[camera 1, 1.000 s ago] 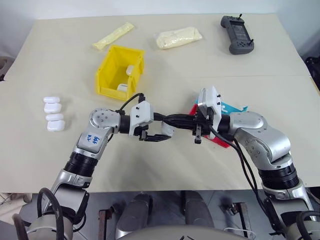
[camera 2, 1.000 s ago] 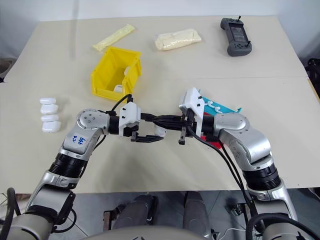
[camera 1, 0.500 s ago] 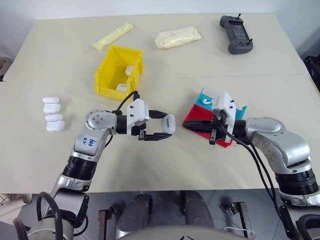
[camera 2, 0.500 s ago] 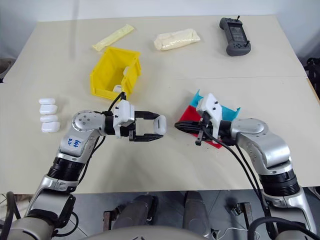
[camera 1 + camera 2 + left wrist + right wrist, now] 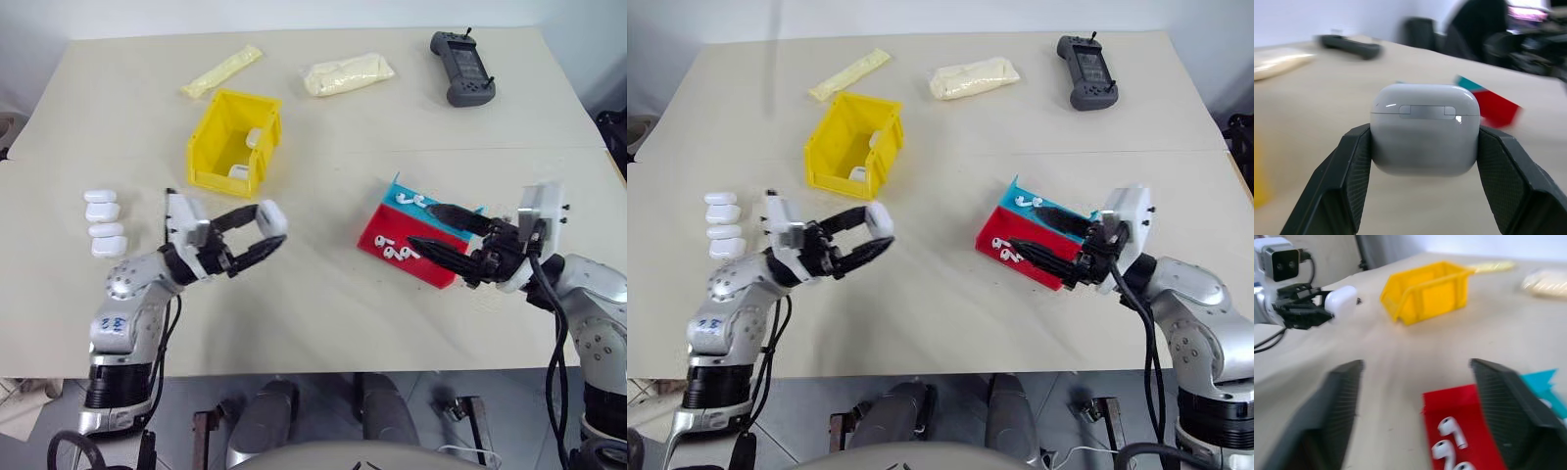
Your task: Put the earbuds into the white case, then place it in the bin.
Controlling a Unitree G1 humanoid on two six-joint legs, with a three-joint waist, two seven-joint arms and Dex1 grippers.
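My left gripper is shut on a white case, lid closed, held above the table in front of the yellow bin. The same case shows in the right wrist view, with the bin behind it. My right gripper hangs open over the red-and-teal tray, nothing between its fingers. Several earbuds lie on the tray's red half, and more earbuds on the teal half. Two white cases rest inside the bin.
Several spare white cases lie in a column at the table's left. At the back lie a dark handheld controller and two pale yellow packets. The table's front edge is just below both arms.
The two grippers, which met at the case in the middle, have drawn apart. The left carried the case leftward; the right swung to the right and opened.
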